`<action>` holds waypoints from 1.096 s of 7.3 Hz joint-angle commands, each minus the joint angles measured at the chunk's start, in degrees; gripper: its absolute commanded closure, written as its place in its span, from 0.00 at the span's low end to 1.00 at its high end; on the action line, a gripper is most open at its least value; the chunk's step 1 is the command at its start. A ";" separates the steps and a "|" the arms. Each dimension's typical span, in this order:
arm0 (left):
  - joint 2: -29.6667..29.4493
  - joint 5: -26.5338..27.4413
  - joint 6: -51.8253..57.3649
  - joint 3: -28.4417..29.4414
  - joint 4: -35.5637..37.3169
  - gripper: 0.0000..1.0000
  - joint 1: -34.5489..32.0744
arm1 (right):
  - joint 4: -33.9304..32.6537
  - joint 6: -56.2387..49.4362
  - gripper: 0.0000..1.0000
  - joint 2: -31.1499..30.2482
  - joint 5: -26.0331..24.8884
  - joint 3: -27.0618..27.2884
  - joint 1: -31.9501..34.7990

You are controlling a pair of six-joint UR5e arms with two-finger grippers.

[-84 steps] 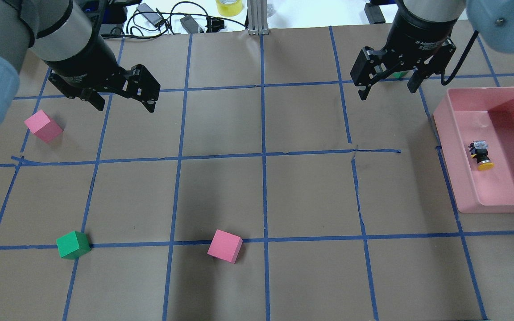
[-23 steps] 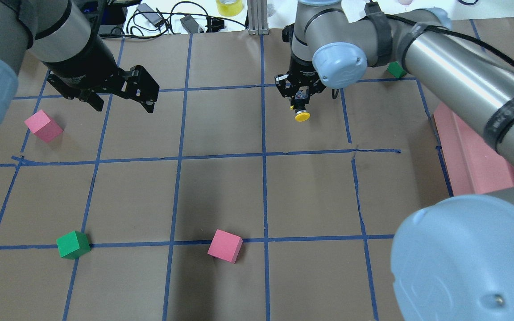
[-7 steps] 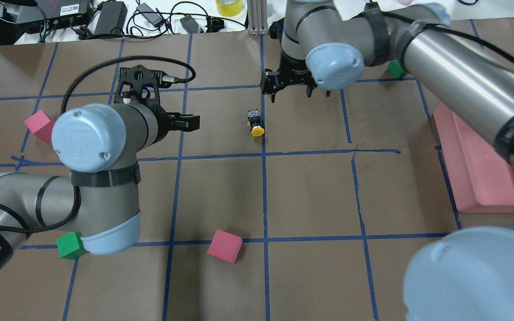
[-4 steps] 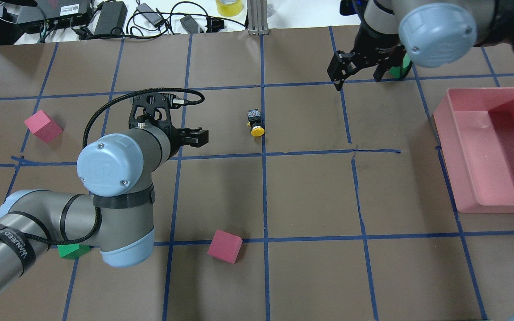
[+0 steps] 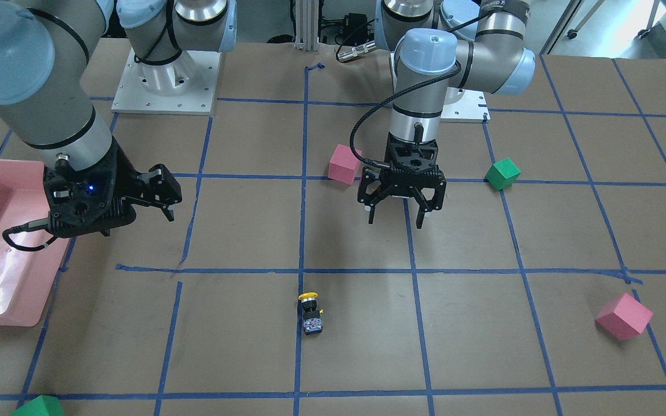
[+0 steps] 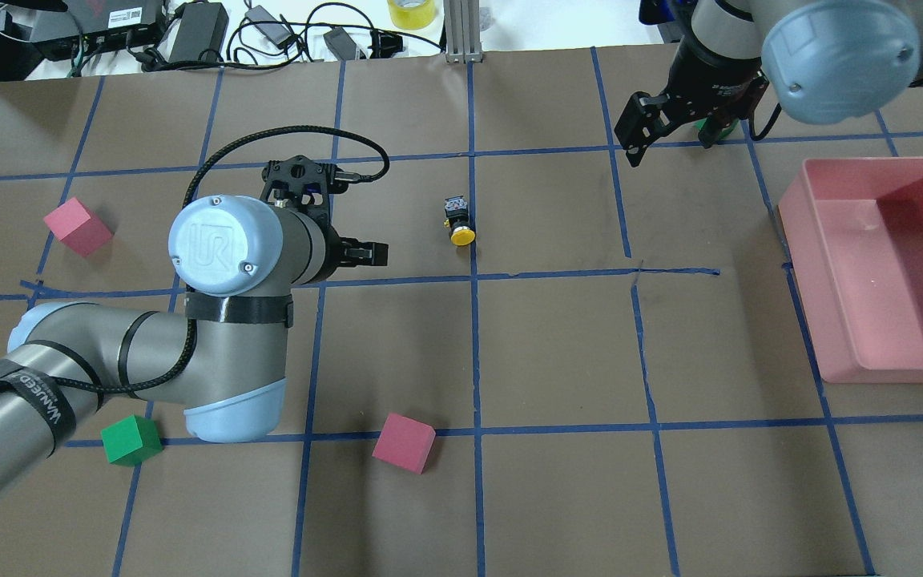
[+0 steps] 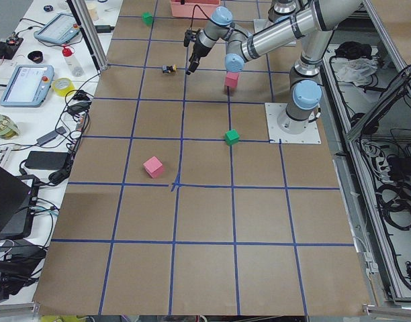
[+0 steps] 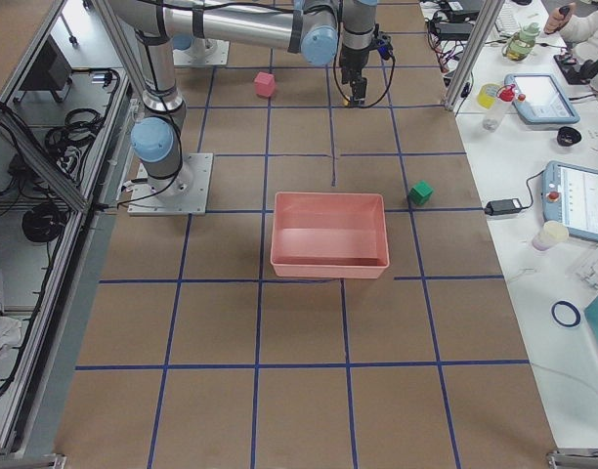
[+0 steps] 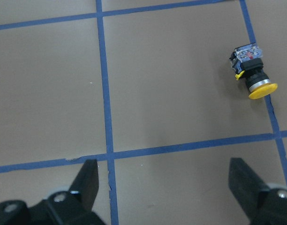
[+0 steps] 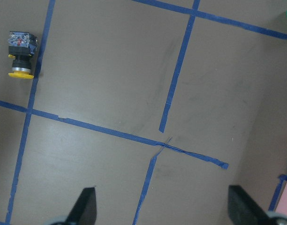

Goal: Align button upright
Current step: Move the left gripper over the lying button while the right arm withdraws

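The button [image 6: 459, 222] lies on its side on the brown paper beside a blue tape line, its yellow cap toward the robot. It also shows in the front view [image 5: 310, 312] and both wrist views [image 9: 252, 75] [image 10: 20, 55]. My left gripper [image 5: 398, 215] is open and empty, above the table and short of the button; in the overhead view it [image 6: 365, 255] is left of the button. My right gripper [image 6: 670, 148] is open and empty, well away at the far right, near the pink bin.
A pink bin [image 6: 830, 353] stands at the right edge. Pink cubes [image 6: 78, 227] [image 6: 404, 442] and a green cube [image 6: 131, 440] lie on the left and near side. Another green cube [image 5: 38, 407] lies at the far edge by the right gripper.
The right gripper had carried the button from the pink bin, laid it on its side mid-table and drawn back right. The left arm has moved in toward the button.
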 commanded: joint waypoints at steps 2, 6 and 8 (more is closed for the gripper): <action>-5.76 1.12 -5.93 0.04 8.82 0.06 -5.85 | 0.02 -0.43 0.00 -0.24 0.51 0.22 -0.02; -15.86 1.81 -12.79 0.13 23.98 0.10 -8.84 | 0.19 -0.43 0.00 -1.03 0.42 -0.04 0.15; -22.10 5.67 -14.99 1.35 32.09 0.00 -12.27 | 2.82 -0.78 0.00 -2.70 -0.28 0.22 0.06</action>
